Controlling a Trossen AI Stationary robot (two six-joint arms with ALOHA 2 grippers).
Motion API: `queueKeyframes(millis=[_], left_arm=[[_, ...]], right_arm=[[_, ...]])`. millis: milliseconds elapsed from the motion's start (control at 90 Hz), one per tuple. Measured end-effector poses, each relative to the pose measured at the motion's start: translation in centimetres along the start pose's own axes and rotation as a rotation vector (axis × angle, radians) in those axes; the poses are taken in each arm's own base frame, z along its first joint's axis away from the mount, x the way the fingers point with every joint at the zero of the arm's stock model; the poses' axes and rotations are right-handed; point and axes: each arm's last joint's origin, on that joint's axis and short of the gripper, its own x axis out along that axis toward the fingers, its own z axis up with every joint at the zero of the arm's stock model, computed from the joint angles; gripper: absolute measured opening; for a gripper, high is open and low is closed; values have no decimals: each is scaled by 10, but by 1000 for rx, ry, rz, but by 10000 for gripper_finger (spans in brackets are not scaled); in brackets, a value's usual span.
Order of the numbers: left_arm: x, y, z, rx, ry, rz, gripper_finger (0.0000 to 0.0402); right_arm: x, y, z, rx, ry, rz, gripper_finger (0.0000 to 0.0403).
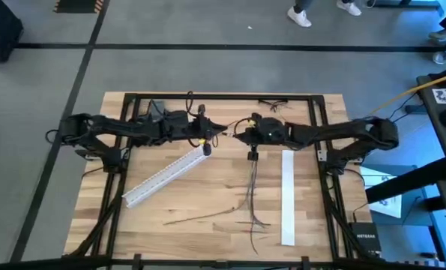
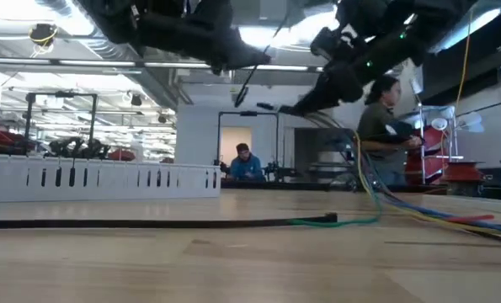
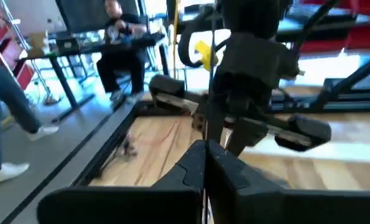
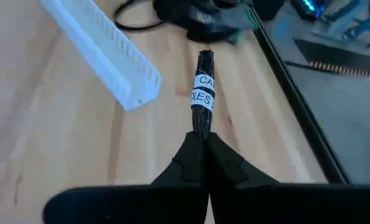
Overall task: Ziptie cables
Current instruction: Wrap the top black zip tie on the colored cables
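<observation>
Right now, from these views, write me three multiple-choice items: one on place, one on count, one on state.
1. The slotted white duct lies on: A the table's left half; B its right half; C the floor.
2. White strips on the table: A one; B two; C four.
3. The right end effector is: A open; B shut on the cable bundle; C out of view.

Answers: A, the high view shows it diagonal on the left; B, the duct plus a flat white strip; B, its fingers pinch the labelled bundle.
</observation>
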Motion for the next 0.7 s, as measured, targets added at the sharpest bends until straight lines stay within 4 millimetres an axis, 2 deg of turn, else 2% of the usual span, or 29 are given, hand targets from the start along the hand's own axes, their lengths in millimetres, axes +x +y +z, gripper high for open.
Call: queueKeyframes(millis=[222,367,522,700], left_arm=[[12,0,-4,11,-36,9,0],[20,-3,-9,7,-40,-1,0],[24,-7,-4,-18,-150,-56,0],[36,-8,-12,-29,-128,-70,0]], right_arm=[[-1,16,8,-65,-53,38,1],[-2,15,14,-66,-110,26,0],[3,16,14,-80,-133,28,0],[6,17,17,-89,-175,42,0]])
